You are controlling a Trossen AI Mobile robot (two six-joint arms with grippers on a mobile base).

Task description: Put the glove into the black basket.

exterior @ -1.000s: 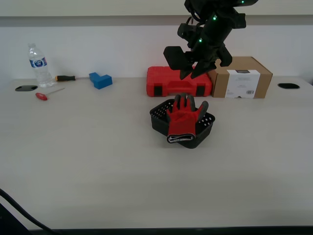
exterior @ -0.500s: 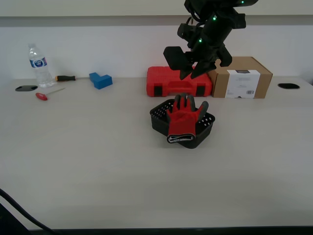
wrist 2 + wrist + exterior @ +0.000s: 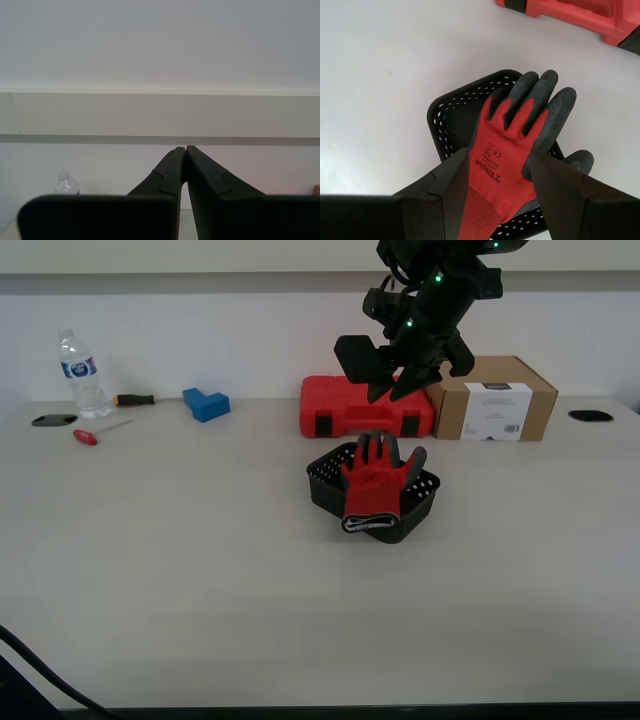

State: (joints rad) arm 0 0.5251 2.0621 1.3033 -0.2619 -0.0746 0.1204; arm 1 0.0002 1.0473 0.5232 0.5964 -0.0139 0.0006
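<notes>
Open end effector [image 3: 398, 380] — one glove [image 3: 375, 480]

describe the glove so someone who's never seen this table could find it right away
On the pale table, in front of the red plastic tool case, sits a small black perforated basket. Draped across it is the red knit glove with dark grey fingertips, its black-and-white cuff over the near rim: the only soft, floppy red thing there.
</notes>
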